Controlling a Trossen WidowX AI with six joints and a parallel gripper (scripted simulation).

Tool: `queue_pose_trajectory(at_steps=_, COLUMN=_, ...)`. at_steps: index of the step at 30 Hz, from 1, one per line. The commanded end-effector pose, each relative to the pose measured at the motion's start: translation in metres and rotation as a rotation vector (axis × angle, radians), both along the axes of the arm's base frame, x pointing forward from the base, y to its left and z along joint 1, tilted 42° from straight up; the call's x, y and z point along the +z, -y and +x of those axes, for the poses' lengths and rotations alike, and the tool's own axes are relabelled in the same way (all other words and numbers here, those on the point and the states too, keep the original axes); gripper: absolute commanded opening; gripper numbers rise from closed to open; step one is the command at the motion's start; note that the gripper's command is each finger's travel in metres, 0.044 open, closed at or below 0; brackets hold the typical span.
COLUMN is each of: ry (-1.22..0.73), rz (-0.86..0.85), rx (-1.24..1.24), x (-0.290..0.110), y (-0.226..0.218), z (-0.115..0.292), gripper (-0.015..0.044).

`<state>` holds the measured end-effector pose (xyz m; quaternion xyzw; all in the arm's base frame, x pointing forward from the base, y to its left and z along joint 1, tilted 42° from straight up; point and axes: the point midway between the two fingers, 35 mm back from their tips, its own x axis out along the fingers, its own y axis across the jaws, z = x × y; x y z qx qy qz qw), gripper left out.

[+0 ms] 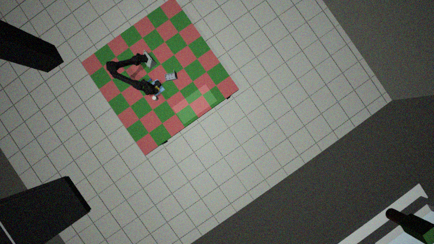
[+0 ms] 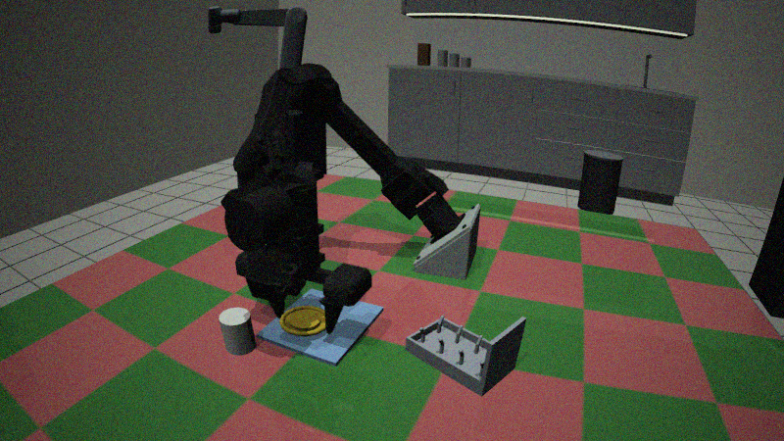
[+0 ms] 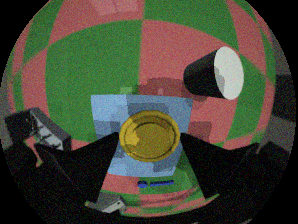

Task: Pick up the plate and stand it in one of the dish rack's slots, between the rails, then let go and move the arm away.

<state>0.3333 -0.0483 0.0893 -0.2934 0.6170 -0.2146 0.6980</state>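
Under the gripper, largest first:

Table: a red and green checkered table [image 2: 630,285] lies below the gripper and carries everything else.

Arm: a black arm [image 2: 290,164] rises behind the gripper, bends over and points it straight down; its foot sits on a grey wedge mount [image 2: 452,249], off to the gripper's far side in the exterior view.

Rack: a grey dish rack [image 2: 465,351] with upright pegs and one raised end wall sits on the table, well apart from the gripper, with nothing in its slots.

Mat: a blue mat [image 2: 351,334] lies flat directly beneath the gripper.

Gripper: the gripper [image 2: 305,315] hangs low over the mat, fingers spread wide apart and holding nothing; one fingertip stands on each side of the plate.

Plate: a yellow plate [image 2: 301,319] lies flat on the mat, between the two fingertips; in the wrist view it [image 3: 149,137] sits centred between them.

Cup: a white cup [image 2: 236,329] stands upright on the table just beside the mat, near the gripper.
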Motion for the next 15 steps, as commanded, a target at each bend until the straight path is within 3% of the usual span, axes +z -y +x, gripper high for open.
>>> queue_pose_trajectory(at_steps=1, ry=-0.009, rz=0.001, rx=0.000, x=-0.0032, y=0.0019, z=-0.0006, gripper=0.0399)
queue_pose_trajectory(at_steps=5, ry=-0.009, rz=0.001, rx=0.000, x=-0.0032, y=0.0019, z=-0.0006, gripper=0.0399)
queue_pose_trajectory(at_steps=15, ry=-0.009, rz=0.001, rx=0.000, x=-0.0032, y=0.0019, z=-0.0006, gripper=0.0332)
